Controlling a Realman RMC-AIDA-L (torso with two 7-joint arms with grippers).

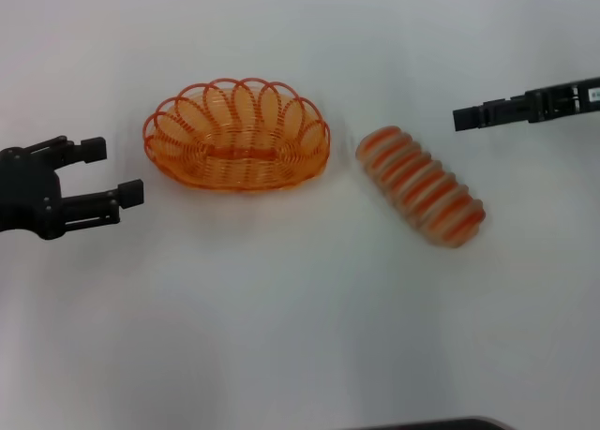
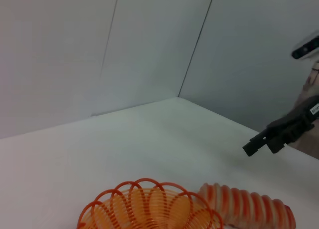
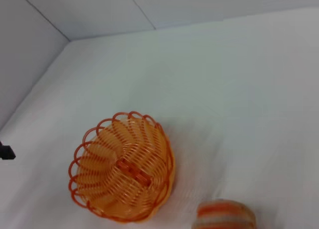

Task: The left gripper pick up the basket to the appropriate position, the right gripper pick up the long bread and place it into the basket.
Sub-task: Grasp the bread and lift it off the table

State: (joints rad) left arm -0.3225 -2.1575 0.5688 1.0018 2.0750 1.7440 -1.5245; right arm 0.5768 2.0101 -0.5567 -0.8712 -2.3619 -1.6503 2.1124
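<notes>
Our left pincer (image 1: pixel 111 172) hangs released just left of the basket (image 1: pixel 236 135), whose long axis runs toward it, the bread (image 1: pixel 422 185) lying beside the basket under the right pincer (image 1: pixel 461 118), its grip open; the left wrist view shows basket (image 2: pixel 149 209) beside bread (image 2: pixel 249 206), the right likewise.

Head looks down; both wrist views share the basket (image 1: pixel 236 136).

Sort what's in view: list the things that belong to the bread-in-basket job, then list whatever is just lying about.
Part of the job:
- basket, empty, on the table
- long bread, lying right of the basket
- left gripper, open, left of the basket
- right gripper, beyond the bread

Lying about:
- nothing else; only the white table
</notes>
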